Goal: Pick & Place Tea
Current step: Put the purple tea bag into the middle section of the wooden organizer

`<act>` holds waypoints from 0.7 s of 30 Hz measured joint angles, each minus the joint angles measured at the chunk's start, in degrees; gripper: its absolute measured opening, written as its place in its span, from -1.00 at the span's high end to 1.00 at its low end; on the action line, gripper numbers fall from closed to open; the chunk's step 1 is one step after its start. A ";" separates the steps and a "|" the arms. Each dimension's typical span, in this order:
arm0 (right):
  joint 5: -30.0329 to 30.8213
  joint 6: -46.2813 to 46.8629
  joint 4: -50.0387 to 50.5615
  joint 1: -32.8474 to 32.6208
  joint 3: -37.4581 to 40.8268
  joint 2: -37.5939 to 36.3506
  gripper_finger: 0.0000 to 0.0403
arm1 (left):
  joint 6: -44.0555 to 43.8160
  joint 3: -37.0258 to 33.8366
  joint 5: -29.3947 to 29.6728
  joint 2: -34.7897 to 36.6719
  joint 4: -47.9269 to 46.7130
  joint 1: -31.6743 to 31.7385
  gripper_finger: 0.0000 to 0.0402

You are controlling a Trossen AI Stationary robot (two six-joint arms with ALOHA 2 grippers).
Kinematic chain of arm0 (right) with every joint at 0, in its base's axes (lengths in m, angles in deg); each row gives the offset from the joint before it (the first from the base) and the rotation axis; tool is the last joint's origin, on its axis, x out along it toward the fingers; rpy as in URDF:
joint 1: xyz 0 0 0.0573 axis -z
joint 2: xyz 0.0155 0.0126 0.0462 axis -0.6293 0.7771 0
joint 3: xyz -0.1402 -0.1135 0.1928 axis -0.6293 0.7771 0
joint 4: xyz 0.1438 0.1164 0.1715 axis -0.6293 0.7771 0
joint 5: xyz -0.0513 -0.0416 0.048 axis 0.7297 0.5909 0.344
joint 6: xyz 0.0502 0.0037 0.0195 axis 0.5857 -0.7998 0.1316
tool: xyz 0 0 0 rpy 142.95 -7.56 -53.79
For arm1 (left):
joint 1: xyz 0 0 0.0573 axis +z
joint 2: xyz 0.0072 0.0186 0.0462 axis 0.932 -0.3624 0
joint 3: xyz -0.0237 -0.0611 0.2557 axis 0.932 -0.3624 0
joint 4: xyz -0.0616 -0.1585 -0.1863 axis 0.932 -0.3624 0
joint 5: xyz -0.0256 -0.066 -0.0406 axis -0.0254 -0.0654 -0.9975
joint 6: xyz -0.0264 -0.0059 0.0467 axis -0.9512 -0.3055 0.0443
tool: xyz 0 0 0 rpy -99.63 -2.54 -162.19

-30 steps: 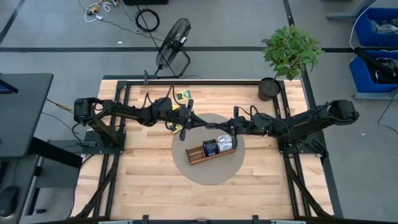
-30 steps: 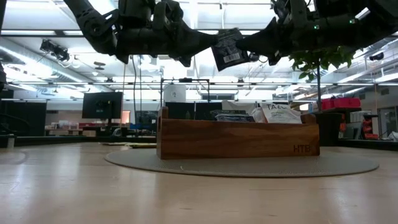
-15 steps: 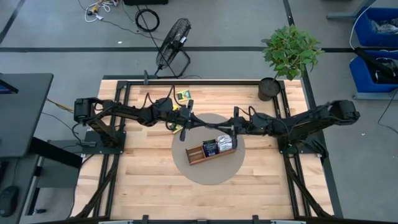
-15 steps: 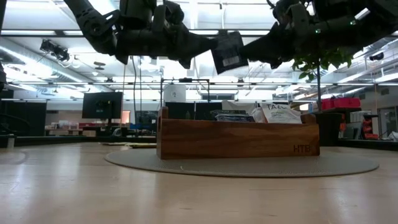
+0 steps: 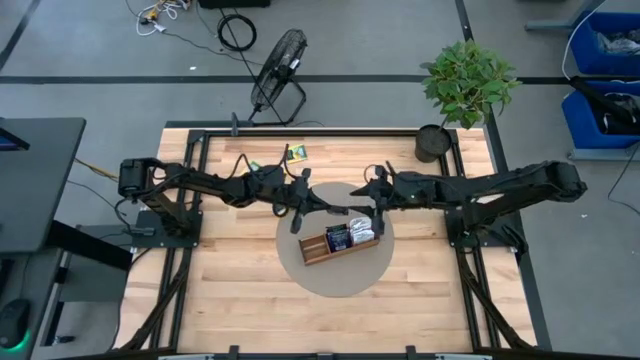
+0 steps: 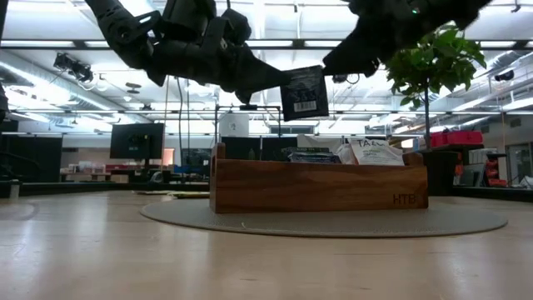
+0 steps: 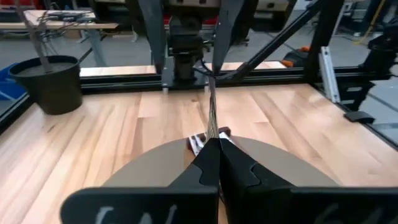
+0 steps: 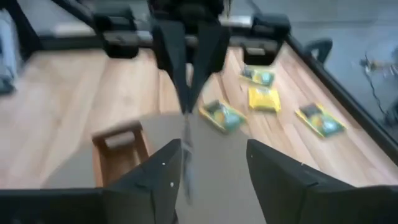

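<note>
**Dark sachet held above the tray**

On the counter (image 5: 240, 290), the wooden tray (image 6: 316, 187) holds sachets. Above it, the left pincer (image 6: 268, 81) is clamped on a dark tea sachet (image 6: 303, 92). Beside it, the right pincer (image 8: 208, 163) stands apart, empty. Beyond, yellow sachets (image 8: 264, 98) lie loose.

The high camera is looking straight down from well above, taking in the whole bench (image 5: 240, 300) and the floor around it. The low camera is sitting at bench-top height, facing level across the wood into the room, with the wooden tray (image 6: 316, 185) close ahead. Each wrist camera is looking forward past its own jaws. All four views are sharing the round mat (image 5: 335, 275) at the bench's middle.
</note>
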 joint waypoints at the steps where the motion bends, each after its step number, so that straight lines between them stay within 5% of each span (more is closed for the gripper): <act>1: -0.01 -0.19 1.77 0.04 -1.44 0.62 0.03 | 0.01 0.00 0.57 0.00 -0.26 -0.16 0.99; 14: -4.33 -1.62 8.90 1.13 -10.60 10.61 0.04 | 0.80 0.00 2.51 0.00 -0.29 -0.32 1.00; 21: -2.86 -3.30 8.39 1.13 -11.50 11.40 0.29 | 0.80 0.00 2.53 0.00 -0.33 -0.31 1.00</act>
